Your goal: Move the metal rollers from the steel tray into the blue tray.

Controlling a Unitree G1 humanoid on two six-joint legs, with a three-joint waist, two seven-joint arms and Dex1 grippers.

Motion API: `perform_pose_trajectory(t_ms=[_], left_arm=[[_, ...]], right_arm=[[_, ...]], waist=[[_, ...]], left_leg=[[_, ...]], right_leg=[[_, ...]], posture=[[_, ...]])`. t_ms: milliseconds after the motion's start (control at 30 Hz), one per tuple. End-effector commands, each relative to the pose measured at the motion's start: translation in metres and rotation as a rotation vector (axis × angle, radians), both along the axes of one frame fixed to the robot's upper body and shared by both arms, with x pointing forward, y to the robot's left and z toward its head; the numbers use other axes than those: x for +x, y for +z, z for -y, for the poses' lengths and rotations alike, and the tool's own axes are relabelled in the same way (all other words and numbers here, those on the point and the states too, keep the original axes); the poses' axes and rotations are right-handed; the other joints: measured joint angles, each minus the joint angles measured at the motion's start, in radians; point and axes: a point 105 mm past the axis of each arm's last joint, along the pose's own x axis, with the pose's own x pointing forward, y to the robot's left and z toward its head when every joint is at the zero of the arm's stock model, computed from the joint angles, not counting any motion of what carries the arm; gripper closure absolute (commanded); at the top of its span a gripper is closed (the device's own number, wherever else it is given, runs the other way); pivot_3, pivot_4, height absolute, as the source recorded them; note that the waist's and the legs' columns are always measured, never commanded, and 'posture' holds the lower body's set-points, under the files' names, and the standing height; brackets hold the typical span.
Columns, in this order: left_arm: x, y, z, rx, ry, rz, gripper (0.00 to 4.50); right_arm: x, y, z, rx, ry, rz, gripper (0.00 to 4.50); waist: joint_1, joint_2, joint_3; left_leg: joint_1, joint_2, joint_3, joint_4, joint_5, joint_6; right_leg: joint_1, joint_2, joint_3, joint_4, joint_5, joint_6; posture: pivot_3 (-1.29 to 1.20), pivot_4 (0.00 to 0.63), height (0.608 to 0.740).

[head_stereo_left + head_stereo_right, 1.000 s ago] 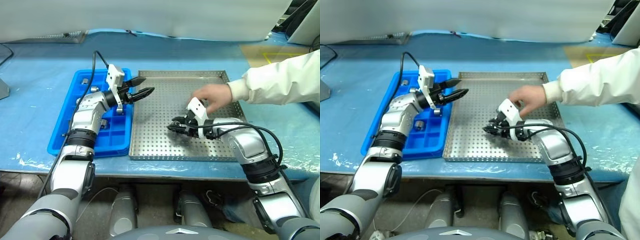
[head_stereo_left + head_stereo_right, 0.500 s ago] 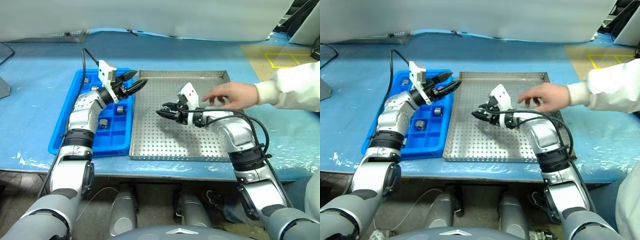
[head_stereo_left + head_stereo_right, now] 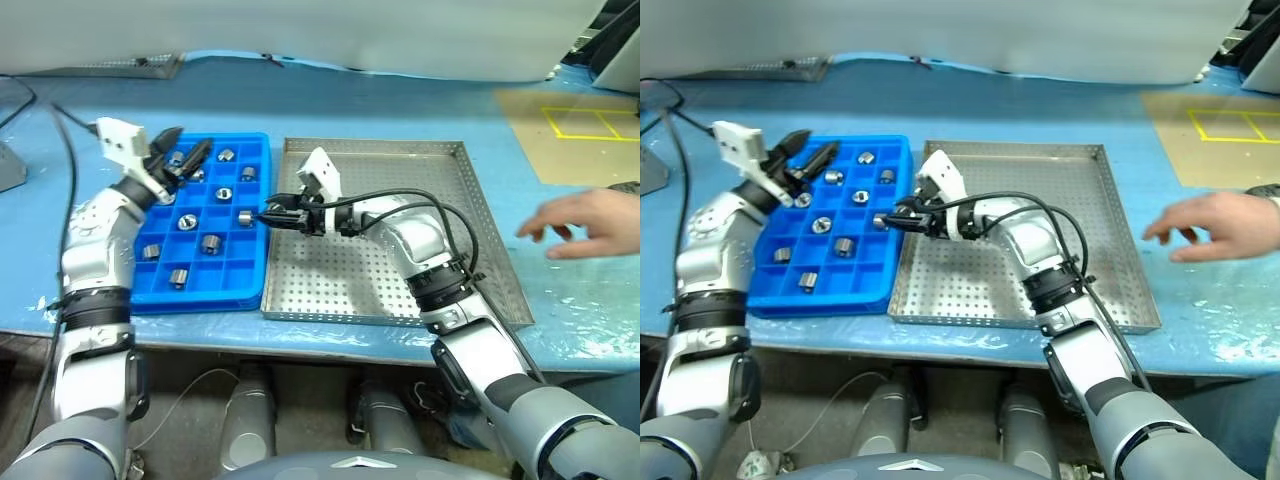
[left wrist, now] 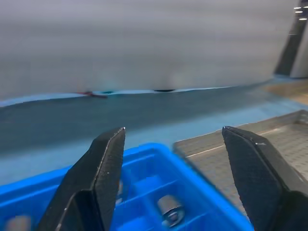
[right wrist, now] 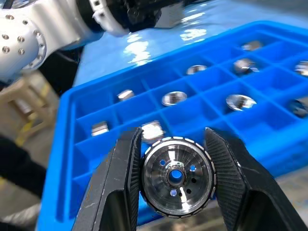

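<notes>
Right wrist view — roller (image 5: 176, 176) clamped (right claw (image 5: 175, 159)).

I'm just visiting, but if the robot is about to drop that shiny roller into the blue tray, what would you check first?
1. Roller gripped firmly: ok. The right gripper is shut on the roller, a finger on each side.
2. Roller over the blue tray: ok, at its edge beside the steel tray.
3. Free compartment under it: cannot tell; several nearby hold rollers, others look empty.
4. Left gripper out of the way: ok, open and empty over the tray's far corner, apart from the right one.
5. Person's hand clear: ok, it is off to the side past the steel tray.
</notes>
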Motion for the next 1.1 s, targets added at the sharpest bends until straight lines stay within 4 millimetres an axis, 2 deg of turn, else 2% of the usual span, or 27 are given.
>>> perform_pose_trajectory(t_ms=[33,200,267,400,533,867,1100], left_arm=[[-0.02,0.017,-0.011,-0.002,0.056,0.048,1.08],[-0.038,0.001,-0.011,-0.02,0.087,-0.003,1.08],[-0.039,-0.004,-0.007,-0.024,0.087,-0.015,1.08],[-0.038,-0.006,0.0,-0.026,0.076,-0.022,1.08],[-0.037,-0.01,0.003,-0.027,0.068,-0.03,1.08],[-0.034,-0.019,0.015,-0.016,0.025,-0.046,1.08],[-0.039,-0.013,0.013,-0.005,0.041,-0.021,1.08]], right_arm=[[-0.014,0.019,-0.021,0.032,0.141,0.058,2.77],[-0.033,0.004,-0.036,-0.011,0.253,0.035,2.77],[-0.039,-0.007,-0.034,-0.064,0.296,0.034,2.77],[-0.044,-0.018,-0.028,-0.108,0.327,0.016,2.77],[-0.042,-0.032,-0.023,-0.164,0.308,0.028,2.77],[-0.038,-0.05,-0.018,-0.205,0.243,0.03,2.77],[-0.016,-0.047,-0.018,-0.176,0.143,0.034,2.77]], waist=[[0.018,0.0,0.0],[0.068,0.0,0.0],[0.087,0.0,0.0],[0.109,0.0,0.0],[0.108,0.0,0.0],[0.105,-0.001,-0.001],[0.105,-0.002,-0.001]], left_leg=[[-0.001,0.0,0.0,0.0,0.0,0.0],[-0.002,0.0,-0.002,0.0,0.0,-0.001],[-0.002,0.0,-0.003,0.0,0.0,-0.001],[-0.001,-0.001,-0.005,0.0,0.001,-0.003],[0.0,-0.002,-0.009,0.0,0.004,-0.008],[0.005,-0.003,-0.009,-0.006,0.005,-0.01],[0.003,-0.002,-0.009,-0.006,0.005,-0.01]], right_leg=[[-0.001,0.0,0.0,0.0,0.0,0.0],[0.0,-0.001,-0.002,0.0,0.0,0.0],[0.0,-0.001,-0.002,0.001,0.0,0.0],[0.001,-0.001,-0.001,0.005,-0.005,0.008],[-0.001,-0.001,-0.001,0.008,-0.005,0.008],[0.0,0.0,-0.001,0.009,-0.005,0.008],[-0.002,0.0,-0.001,0.008,-0.004,0.003]], posture=[[0.32,0.15,0.74],[0.36,0.15,0.74],[0.36,0.15,0.74],[0.36,0.15,0.74],[0.34,0.15,0.74],[0.33,0.15,0.74],[0.42,0.15,0.74]])
